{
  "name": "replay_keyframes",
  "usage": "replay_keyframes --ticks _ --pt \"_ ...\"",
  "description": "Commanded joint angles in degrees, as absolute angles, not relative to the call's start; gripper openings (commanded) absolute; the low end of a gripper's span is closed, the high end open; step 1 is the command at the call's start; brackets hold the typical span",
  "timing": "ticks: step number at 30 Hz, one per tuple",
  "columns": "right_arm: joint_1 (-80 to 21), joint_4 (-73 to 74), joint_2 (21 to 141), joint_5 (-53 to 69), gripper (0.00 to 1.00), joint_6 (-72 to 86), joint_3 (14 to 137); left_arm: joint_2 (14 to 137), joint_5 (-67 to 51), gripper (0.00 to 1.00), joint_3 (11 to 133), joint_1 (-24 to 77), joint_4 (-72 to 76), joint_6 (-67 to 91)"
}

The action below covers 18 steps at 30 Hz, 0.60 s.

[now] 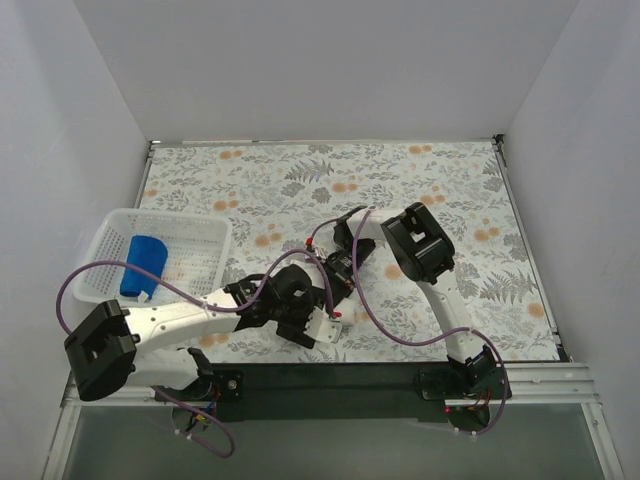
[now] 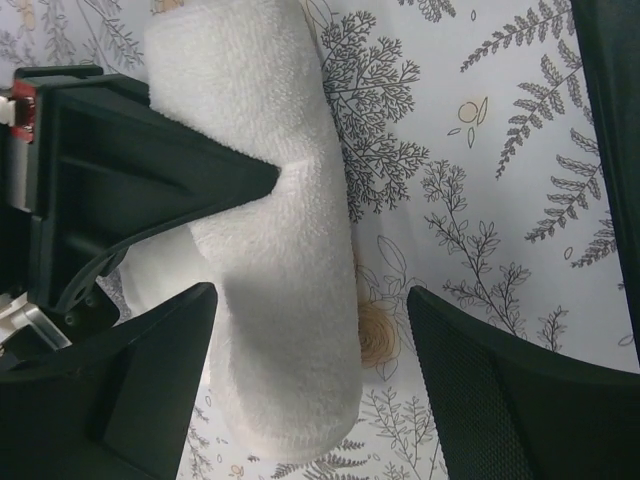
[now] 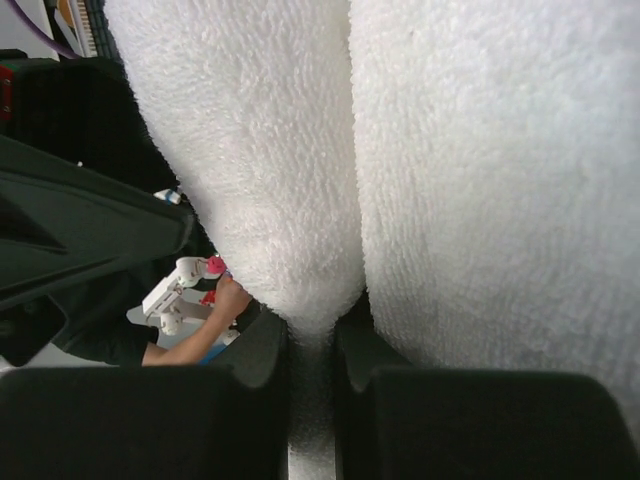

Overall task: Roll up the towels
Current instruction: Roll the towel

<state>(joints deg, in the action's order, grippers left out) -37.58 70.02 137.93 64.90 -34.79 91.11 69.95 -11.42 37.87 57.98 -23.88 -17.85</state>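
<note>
The white towel (image 2: 285,330) lies as a thick roll on the floral tablecloth. In the left wrist view my left gripper (image 2: 312,300) is open, with its jaws on either side of the roll's near end and not touching it. My right gripper (image 3: 312,330) is shut on a fold of the white towel (image 3: 480,150), which fills the right wrist view. One of its black fingers (image 2: 200,170) presses into the roll's side in the left wrist view. In the top view both grippers meet at the table's middle (image 1: 325,295) and hide the white towel. The blue towel (image 1: 143,264) lies rolled in the basket.
The white perforated basket (image 1: 200,262) stands at the table's left side. Purple cables loop over both arms near the middle. White walls enclose the table on three sides. The floral tablecloth (image 1: 400,180) covers the whole table top.
</note>
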Motion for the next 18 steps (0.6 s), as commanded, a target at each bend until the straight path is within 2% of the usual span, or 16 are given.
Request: replay_keyframes --ticks 1,3,7,8,11,12,16,18 --pt "-37.79 64.86 142.12 52.82 0.01 -39.29 90.97 72.5 -8.27 0.7 37.0 58.97 -19.16 -19.25" --pt "-37.62 64.86 142.03 52.91 0.01 -39.37 90.88 75.39 -7.39 0.66 36.91 58.97 -18.63 -19.07" --pt "-37.0 64.95 140.72 53.09 0.04 -39.11 90.44 78.57 -7.99 0.39 37.88 58.97 -20.65 -16.71" --pt "-36.74 64.95 140.28 53.0 0.06 -39.02 90.27 78.92 -8.69 0.29 38.05 58.97 -21.96 -15.92" --pt "-35.95 65.39 139.05 52.65 0.11 -38.94 90.44 79.8 -11.41 0.21 37.79 59.06 -25.12 -13.98" --pt "-35.51 65.56 138.69 52.47 0.15 -38.76 90.96 79.89 -12.21 0.16 37.71 58.89 -25.83 -13.63" --pt "-33.14 66.0 136.59 50.55 0.38 -36.57 93.42 80.15 -16.69 0.07 38.58 58.19 -30.14 -13.27" --pt "-30.68 66.27 135.45 49.84 0.42 -35.86 95.09 81.03 -19.67 0.04 40.33 57.22 -32.95 -13.1"
